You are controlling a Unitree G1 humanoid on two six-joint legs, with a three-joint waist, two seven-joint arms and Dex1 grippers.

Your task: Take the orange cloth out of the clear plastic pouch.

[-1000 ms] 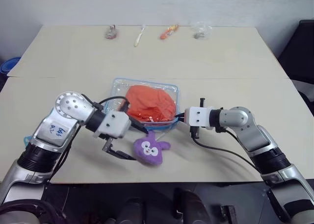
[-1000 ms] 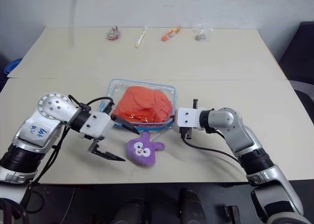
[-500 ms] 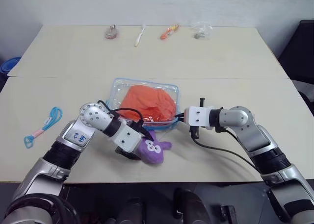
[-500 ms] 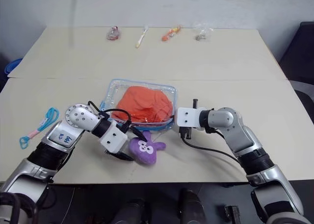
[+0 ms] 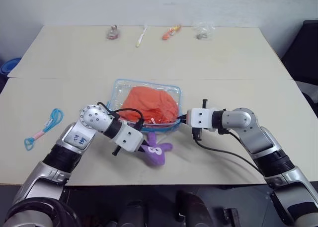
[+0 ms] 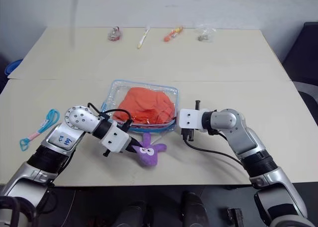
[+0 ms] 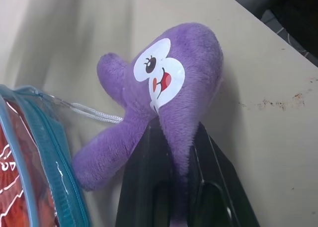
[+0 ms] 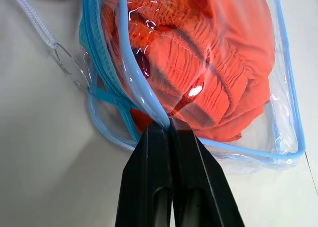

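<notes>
pinching the purple toy (image 7: 169, 83) between the left gripper (image 7: 185, 137) fingers, a string from the pouch (image 8: 285, 113) just beside it. clamping the pouch's blue rim in the right gripper (image 8: 170, 130), fingers pressed together, orange cloth (image 8: 208, 58) bulging just beyond the tips, inside the plastic. risking a dragged pouch if lifting the toy snags the string, tugging the rim loose; losing grip on slick plastic; leaving the cloth untouched.

The left end effector (image 7: 174, 162) has closed on the purple plush toy (image 5: 155, 151).
</notes>
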